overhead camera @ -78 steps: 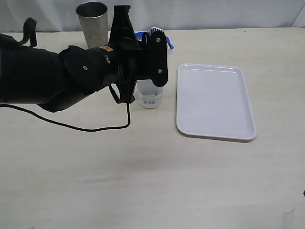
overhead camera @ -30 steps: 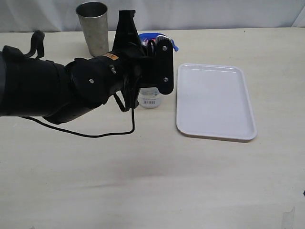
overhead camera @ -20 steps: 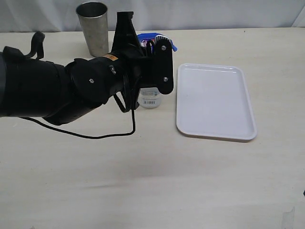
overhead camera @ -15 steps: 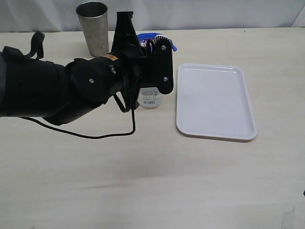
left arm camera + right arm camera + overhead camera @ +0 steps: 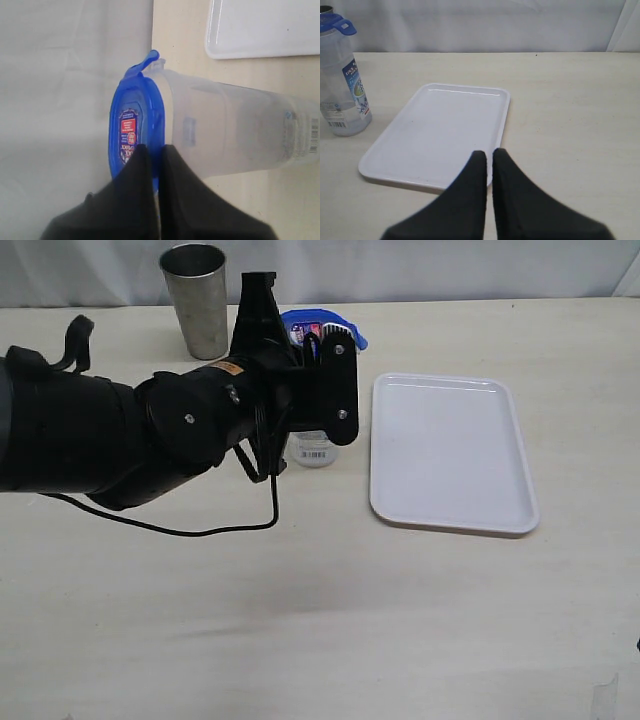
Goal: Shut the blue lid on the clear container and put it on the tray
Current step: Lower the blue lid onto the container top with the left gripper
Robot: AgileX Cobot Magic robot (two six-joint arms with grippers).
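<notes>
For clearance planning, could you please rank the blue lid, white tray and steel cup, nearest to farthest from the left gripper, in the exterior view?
1. Round blue plastic lid: at the left gripper.
2. Flat white rectangular plastic tray: right side.
3. Grey steel cup: far back left.

Print is visible on the blue lid (image 5: 131,135) and the clear container (image 5: 351,87).

The beige table (image 5: 300,620) bears a tray (image 5: 450,450), a steel cup (image 5: 200,300) and, apparently, the clear container (image 5: 315,448).
</notes>
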